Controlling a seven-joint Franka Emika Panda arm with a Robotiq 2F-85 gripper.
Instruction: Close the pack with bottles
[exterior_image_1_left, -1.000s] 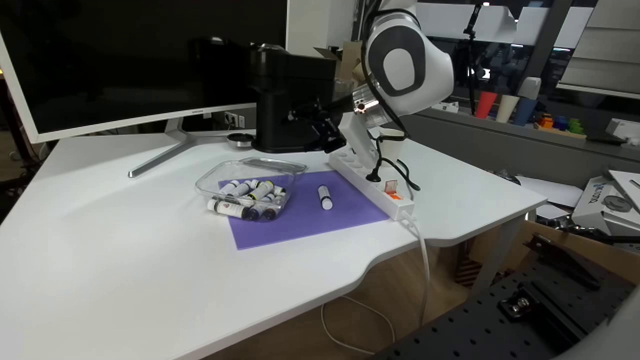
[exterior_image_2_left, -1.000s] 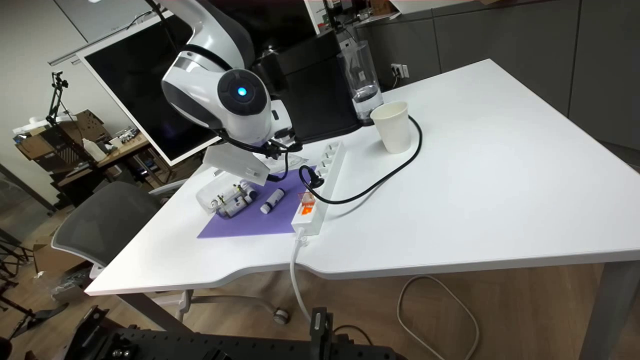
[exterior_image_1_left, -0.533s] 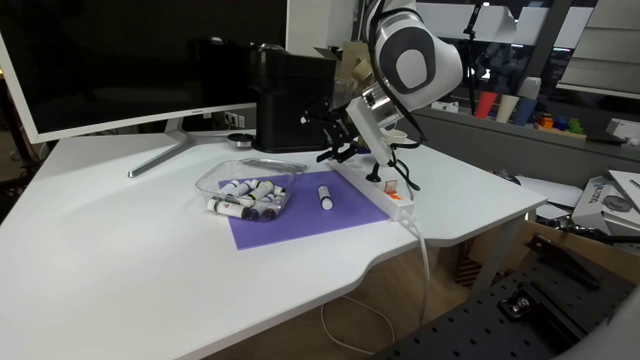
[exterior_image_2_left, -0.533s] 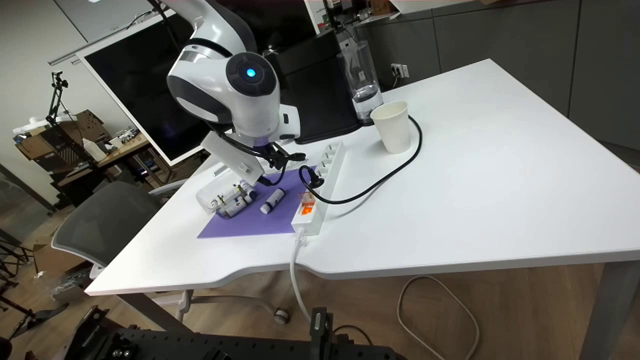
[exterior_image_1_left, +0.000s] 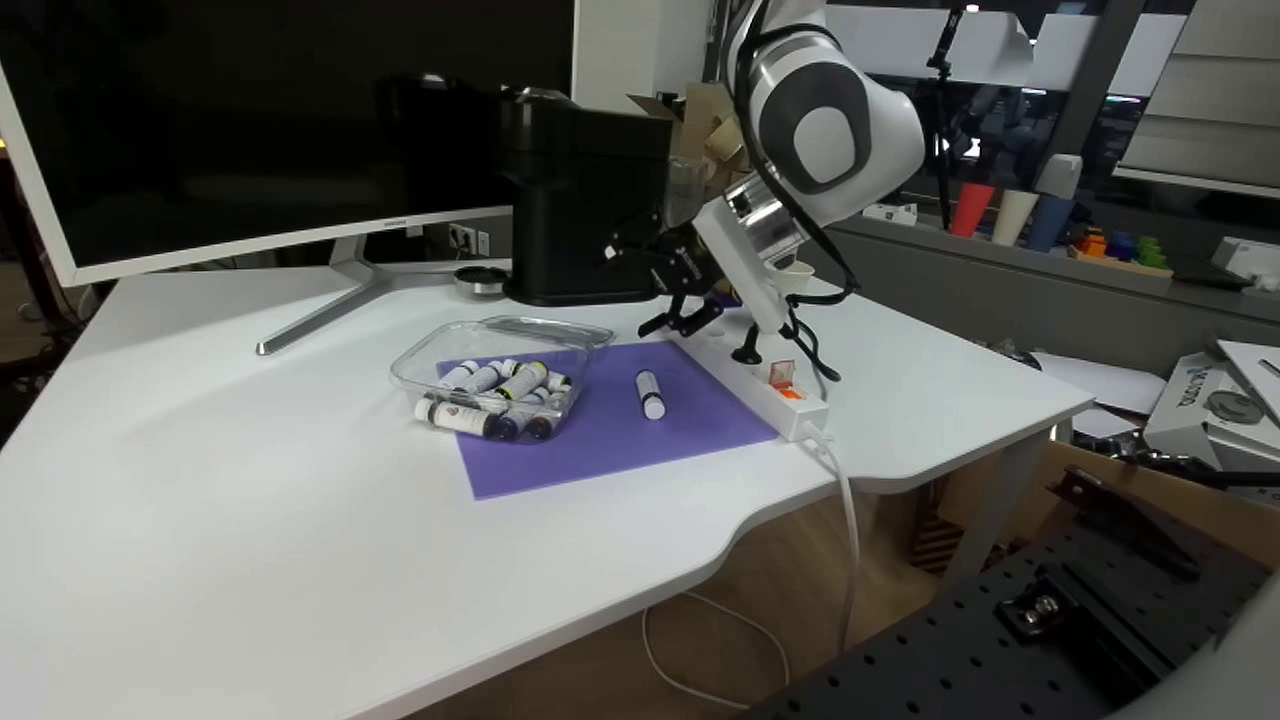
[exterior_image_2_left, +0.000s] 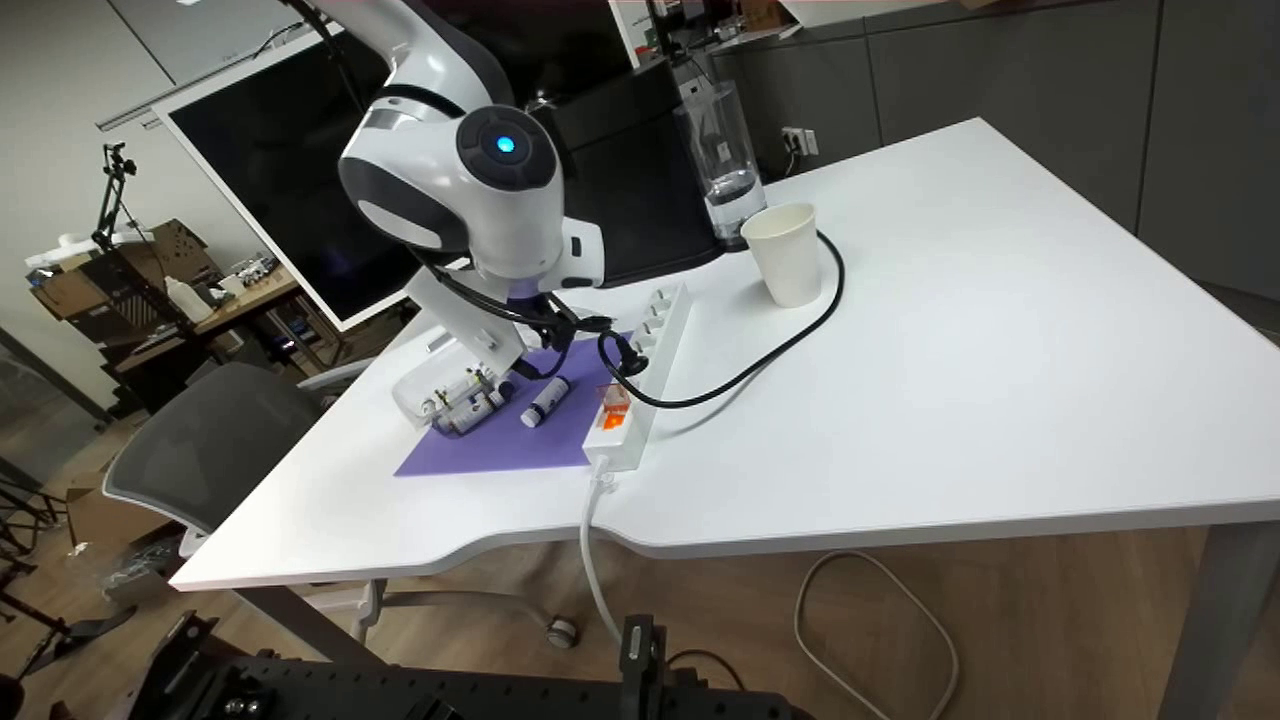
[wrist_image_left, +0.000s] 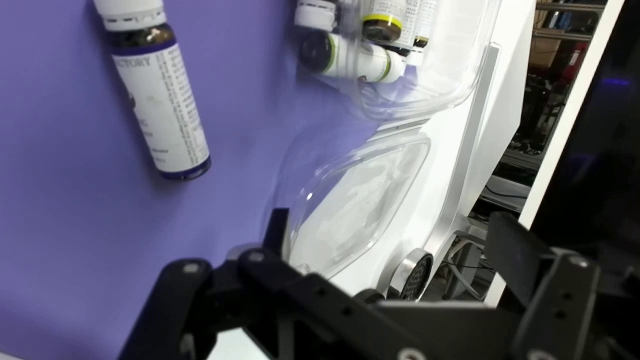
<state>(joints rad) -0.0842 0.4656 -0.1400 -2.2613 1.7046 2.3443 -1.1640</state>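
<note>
The pack is a clear plastic box with its lid folded open toward the coffee machine. It also shows in an exterior view and the wrist view, its lid below it there. Several white bottles with dark or white ends lie inside. A lone bottle lies outside on the purple mat; it is large in the wrist view. My gripper is open and empty above the lid side. In the wrist view its spread fingers straddle the lid's line of sight; contact cannot be told.
A white power strip with a black plug borders the purple mat. A black coffee machine and a monitor stand behind. A paper cup and black cable lie beyond the strip.
My gripper has turned and shifted right in an exterior view, with its lower finger dipping toward the mat, then moved only slightly. The box, lid and bottles have not moved.
</note>
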